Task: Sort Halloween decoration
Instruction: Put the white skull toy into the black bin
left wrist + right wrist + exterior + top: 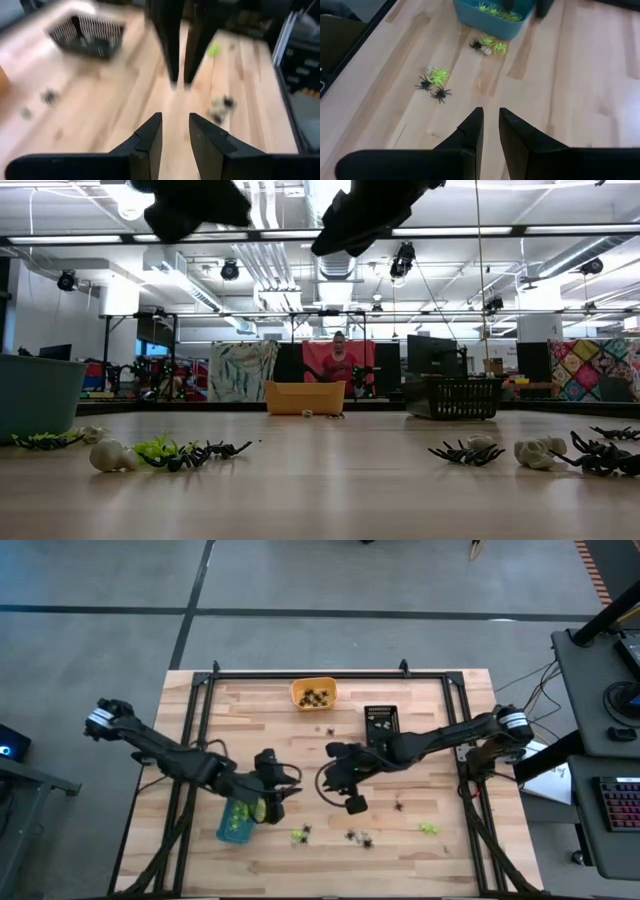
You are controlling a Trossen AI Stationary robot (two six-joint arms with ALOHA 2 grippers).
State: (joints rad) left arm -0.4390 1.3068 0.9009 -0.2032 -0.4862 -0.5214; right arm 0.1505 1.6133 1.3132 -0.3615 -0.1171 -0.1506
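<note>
Lime-green, black and whitish trinkets [360,836] are scattered at six o'clock in the high view; the left gripper [270,802] hangs beside the blue tray [236,821]. In the wrist views, the right gripper [490,125] is seen nearly closed and empty, like the left. Probably a pick comes next: jaws must be opened.

The table [420,710] is showing pale wood planks with a smooth, lightly sheened finish. A black metal frame [330,674] is edging it. On the table, the blue tray [487,17] is looking like smooth matt plastic, the orange tray [305,397] likewise, and the black tray [451,397] is showing slatted, basket-like walls. The trinkets [436,82] beside the blue tray are looking like glossy plastic.
</note>
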